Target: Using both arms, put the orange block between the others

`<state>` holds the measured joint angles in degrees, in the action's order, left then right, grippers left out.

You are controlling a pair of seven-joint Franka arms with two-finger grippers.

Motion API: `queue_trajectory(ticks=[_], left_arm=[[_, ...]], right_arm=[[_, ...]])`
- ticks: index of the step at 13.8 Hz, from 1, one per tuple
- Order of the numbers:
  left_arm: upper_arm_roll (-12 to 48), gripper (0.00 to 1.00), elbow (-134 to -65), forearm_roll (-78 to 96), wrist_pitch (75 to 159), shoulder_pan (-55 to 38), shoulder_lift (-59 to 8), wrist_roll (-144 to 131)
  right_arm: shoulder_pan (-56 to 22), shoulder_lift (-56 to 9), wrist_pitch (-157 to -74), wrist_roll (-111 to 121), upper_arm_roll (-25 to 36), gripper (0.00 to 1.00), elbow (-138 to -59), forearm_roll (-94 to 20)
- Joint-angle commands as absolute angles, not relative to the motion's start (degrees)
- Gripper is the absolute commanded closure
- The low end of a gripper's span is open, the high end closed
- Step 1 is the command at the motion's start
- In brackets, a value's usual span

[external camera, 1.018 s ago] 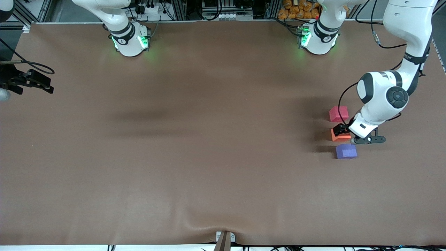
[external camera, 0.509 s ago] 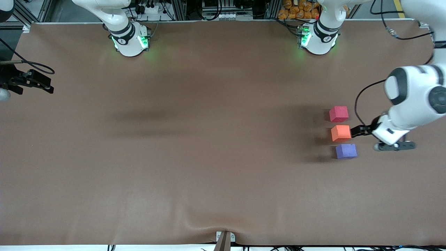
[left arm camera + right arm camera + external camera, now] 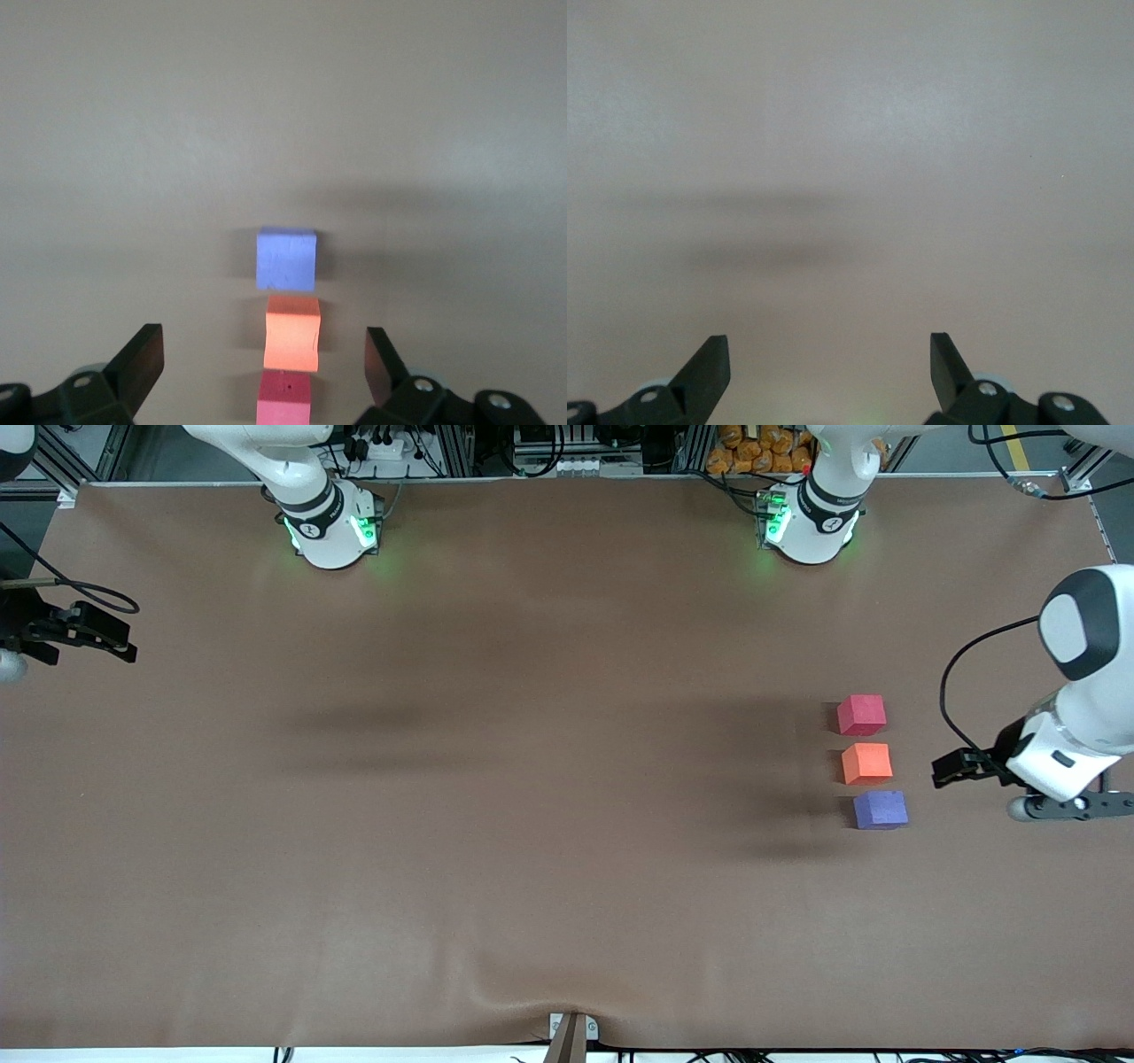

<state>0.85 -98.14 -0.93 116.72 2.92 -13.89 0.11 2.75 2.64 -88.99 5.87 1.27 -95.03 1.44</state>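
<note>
Since the orange block (image 3: pixel 866 763) sits between the pinkish-red cube (image 3: pixel 861 715) and purple-blue cube (image 3: pixel 880 809), it looks done. Left gripper (image 3: pixel 946 769) hangs beside the orange block, jaws wide, empty. Right gripper (image 3: pixel 111 640) waits well away, also wide. Looks like light squishy foam, so pinch opposite flat sides.

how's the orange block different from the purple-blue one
The orange block is bright orange and sits between two cubes; the purple-blue block ends the row, nearest the front camera, with only one neighbour. Both are same-sized cubes resting flat on the table, untouched by either gripper.
</note>
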Motion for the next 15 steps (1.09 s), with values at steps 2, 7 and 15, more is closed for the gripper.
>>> queue_trajectory(ticks=[2,7,15], left_arm=[[1.1,0.0,-90.9,0.0,112.1,3.0,-13.9,1.3],[-3.9,0.0,-91.0,0.1,104.1,-2.7,-6.3,1.2],[-4.7,0.0,-90.7,-0.7,94.3,-3.8,2.2,0.9]], right_arm=[[2.6,2.7,-88.2,5.1,1.0,0.0,-94.4,2.5],[2.6,2.7,-88.2,5.1,1.0,0.0,-94.4,2.5],[2.6,2.7,-88.1,5.1,1.0,0.0,-94.4,2.5]])
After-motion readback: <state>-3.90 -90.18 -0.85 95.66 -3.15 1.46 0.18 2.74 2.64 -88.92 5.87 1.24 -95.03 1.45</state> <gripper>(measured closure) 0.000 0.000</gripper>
